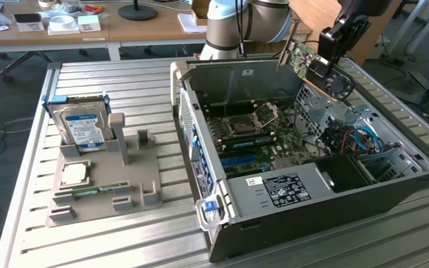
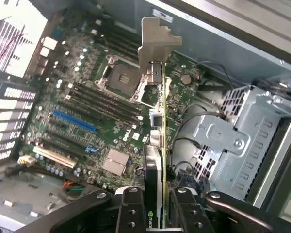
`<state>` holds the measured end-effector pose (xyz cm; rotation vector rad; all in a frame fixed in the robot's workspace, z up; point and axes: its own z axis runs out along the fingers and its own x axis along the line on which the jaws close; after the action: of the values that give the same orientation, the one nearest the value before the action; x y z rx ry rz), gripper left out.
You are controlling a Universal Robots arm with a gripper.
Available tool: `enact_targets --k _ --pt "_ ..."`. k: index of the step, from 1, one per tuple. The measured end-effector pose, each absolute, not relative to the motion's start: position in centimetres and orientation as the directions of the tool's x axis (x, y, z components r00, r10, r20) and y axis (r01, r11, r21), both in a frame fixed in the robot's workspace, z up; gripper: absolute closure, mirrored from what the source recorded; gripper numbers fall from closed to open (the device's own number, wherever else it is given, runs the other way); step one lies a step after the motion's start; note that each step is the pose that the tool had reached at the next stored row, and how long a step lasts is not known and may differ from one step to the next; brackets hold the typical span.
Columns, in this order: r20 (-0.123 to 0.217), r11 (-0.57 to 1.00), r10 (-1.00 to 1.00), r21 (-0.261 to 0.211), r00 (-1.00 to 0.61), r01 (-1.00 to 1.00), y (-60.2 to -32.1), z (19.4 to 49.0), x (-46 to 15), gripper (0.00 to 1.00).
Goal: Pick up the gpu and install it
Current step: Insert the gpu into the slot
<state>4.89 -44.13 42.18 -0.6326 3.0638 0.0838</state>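
GPU is held pinched edge-on between the gripper fingers, hung in the air above the open computer case, clear of the motherboard, with its metal bracket turned away from the gripper.
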Motion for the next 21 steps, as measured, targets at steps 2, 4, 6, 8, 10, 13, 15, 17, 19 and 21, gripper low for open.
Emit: enact_targets --k 2,4,6,8,10,13,15,17,19,21 --pt "-0.023 0.904 -0.423 0.050 -0.906 -0.424 -44.13 42.18 4.89 0.73" --pt "-0.023 0.892 -0.449 0.050 -0.893 -0.449 -44.13 42.17 4.89 0.73" --pt "-0.023 0.879 -0.474 0.050 -0.880 -0.474 -44.13 42.17 4.89 0.73" --pt "-0.023 0.866 -0.497 0.050 -0.867 -0.498 -44.13 42.17 4.89 0.73" --pt "-0.023 0.852 -0.520 0.050 -0.854 -0.521 -44.13 42.17 4.89 0.73" --pt "-0.023 0.832 -0.552 0.050 -0.834 -0.552 -44.13 42.17 4.89 0.73" --pt "-0.023 0.818 -0.572 0.050 -0.820 -0.573 -44.13 42.16 4.89 0.73" --pt "-0.023 0.805 -0.591 0.050 -0.806 -0.591 -44.13 42.16 4.89 0.73" --pt "-0.023 0.791 -0.610 0.050 -0.792 -0.610 -44.13 42.15 4.89 0.73" --pt "-0.023 0.777 -0.627 0.050 -0.779 -0.627 -44.13 42.14 4.89 0.73"
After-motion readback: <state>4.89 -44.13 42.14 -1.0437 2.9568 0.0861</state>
